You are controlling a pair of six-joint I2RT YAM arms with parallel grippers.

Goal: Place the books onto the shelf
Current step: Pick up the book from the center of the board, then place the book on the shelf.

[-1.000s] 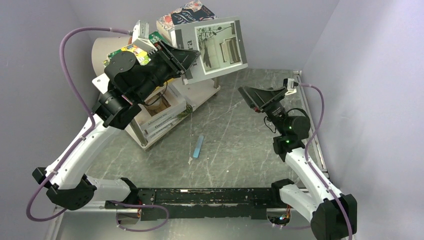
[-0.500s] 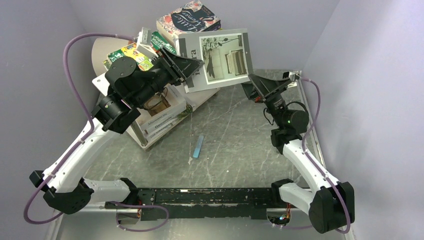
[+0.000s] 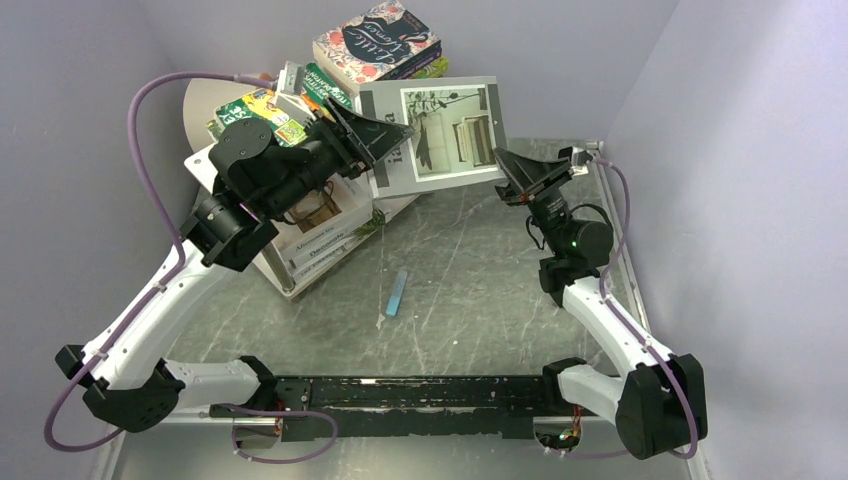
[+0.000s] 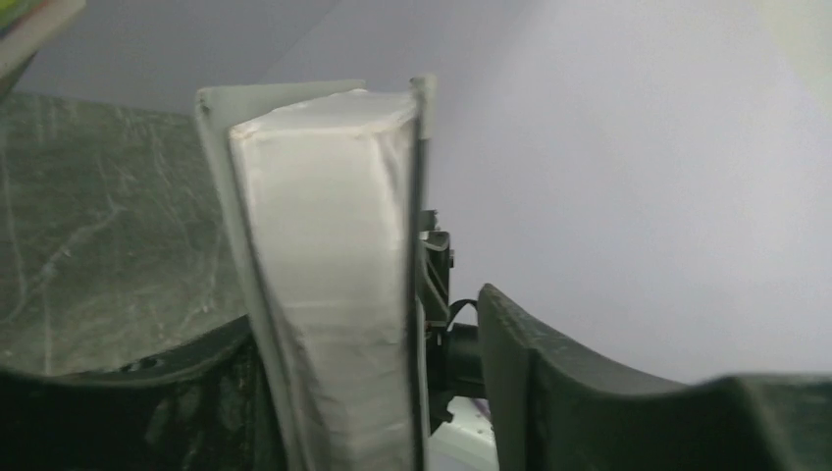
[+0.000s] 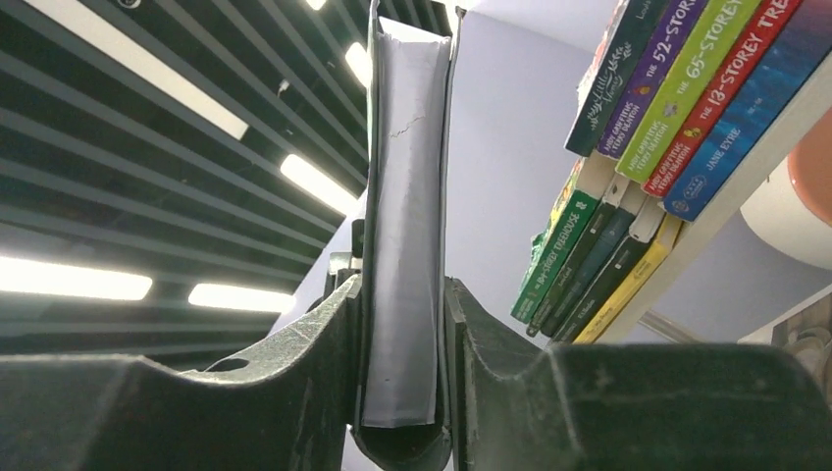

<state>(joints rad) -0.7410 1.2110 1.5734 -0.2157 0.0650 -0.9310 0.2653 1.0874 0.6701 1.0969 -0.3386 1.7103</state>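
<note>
From my overhead feed I see the grey, scratched table with the white shelf standing at its far left corner. Books lie flat on the lower tier, and more are piled on top, with the floral Little Women uppermost. The thing I am working with is the large grey book with a photo on its cover. It is held up in the air just right of the shelf, cover facing the camera, and spans the space between both arms. The left gripper is at a page edge of the book. On the left wrist feed the page block stands upright between the jaws, which are spread apart. One finger is clear of the cover with a visible gap, and the other looks to sit against the opposite cover. The right gripper is at the book's lower right corner. On the right wrist feed its fingers press against both covers, so those jaws are clamped on the grey book, with the fore-edge running straight up between them. In that same view, a row of colourful spines rests on the shelf board to the right. A small blue bar lies flat on the table, well apart from both grippers.
</note>
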